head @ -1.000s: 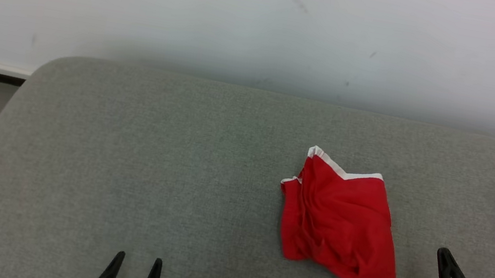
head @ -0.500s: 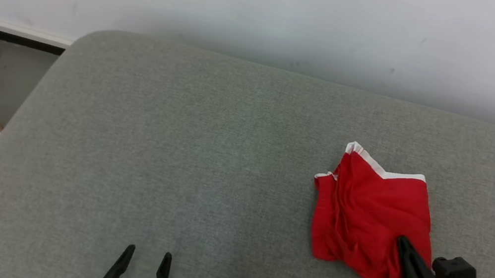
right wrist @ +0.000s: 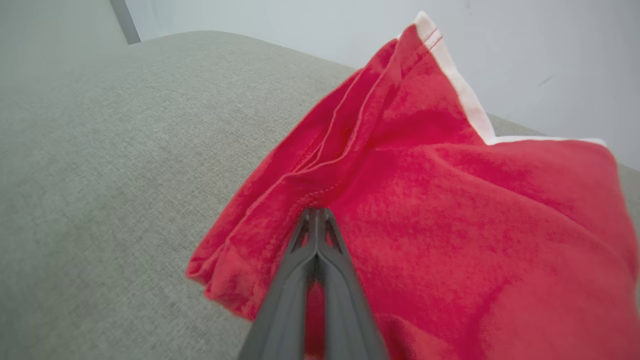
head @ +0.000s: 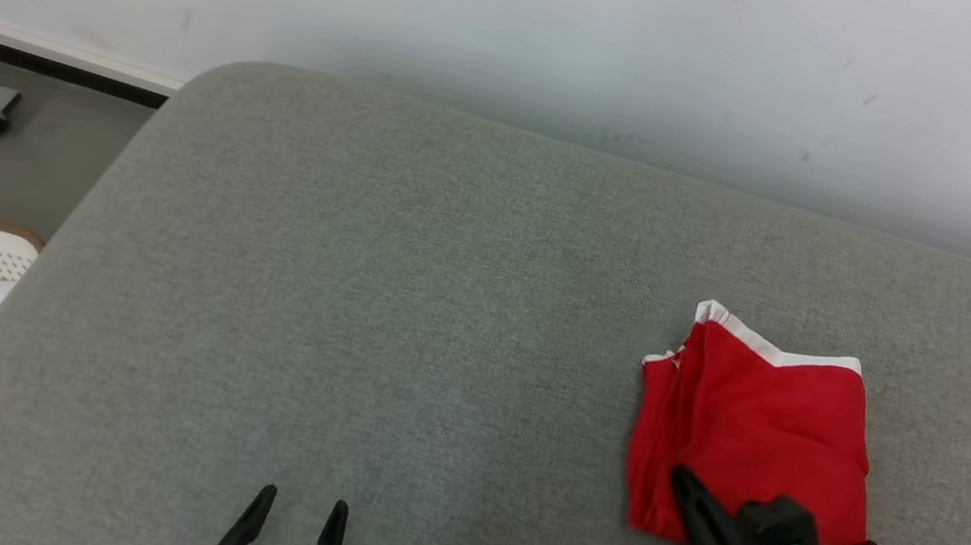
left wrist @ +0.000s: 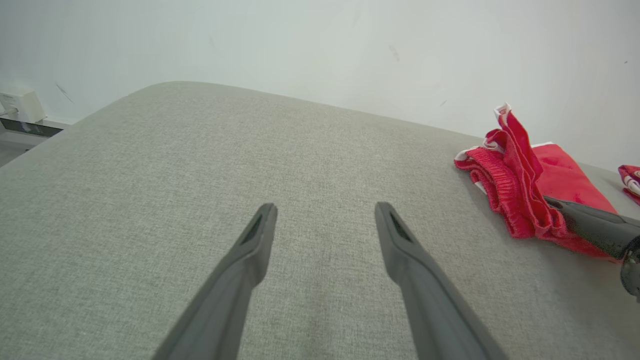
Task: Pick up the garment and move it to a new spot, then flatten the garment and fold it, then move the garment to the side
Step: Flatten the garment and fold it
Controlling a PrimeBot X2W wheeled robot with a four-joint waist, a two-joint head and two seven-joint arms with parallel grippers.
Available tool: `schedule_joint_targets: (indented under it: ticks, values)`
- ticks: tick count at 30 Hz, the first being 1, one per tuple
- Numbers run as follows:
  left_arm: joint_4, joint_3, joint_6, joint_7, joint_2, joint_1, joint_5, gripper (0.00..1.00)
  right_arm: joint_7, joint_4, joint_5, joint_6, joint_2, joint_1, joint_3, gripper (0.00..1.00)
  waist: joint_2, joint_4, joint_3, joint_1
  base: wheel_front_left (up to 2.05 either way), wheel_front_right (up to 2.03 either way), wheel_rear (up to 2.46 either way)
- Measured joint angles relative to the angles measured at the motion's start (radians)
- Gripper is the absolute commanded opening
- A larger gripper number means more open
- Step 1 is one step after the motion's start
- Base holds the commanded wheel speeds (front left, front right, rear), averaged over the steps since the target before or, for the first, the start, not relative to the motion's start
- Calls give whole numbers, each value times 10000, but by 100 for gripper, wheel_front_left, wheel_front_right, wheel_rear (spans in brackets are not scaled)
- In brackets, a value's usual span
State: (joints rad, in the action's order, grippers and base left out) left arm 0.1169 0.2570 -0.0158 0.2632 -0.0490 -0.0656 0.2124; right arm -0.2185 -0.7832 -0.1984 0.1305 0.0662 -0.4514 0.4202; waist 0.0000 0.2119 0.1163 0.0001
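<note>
The red garment (head: 759, 437) with white trim lies crumpled toward 4 o'clock on the grey fabric worktop (head: 364, 292), its bunched folds along its 9 o'clock side. The right gripper (head: 680, 476) sits at 5 o'clock, its fingers pressed fully together and their tips on a seam fold at the garment's 7 o'clock corner; whether any cloth is pinched between them cannot be told. The left gripper (head: 305, 499) hangs at 6 o'clock over bare fabric, spread wide and holding nothing.

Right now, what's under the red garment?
The grey cushion shows around the red garment; the part under it is covered. The right gripper rests its tips on top, jaws shut; whether cloth is caught between them can't be told.
</note>
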Motion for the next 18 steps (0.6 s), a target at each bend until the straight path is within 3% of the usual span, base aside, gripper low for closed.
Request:
schedule_joint_targets:
  ticks: [18]
  values:
    - [61, 134, -199, 0, 0, -204, 276, 100, -10, -702, -1154, 2, -165, -287, 2633, 0, 0, 23, -543, 0, 0, 0, 0]
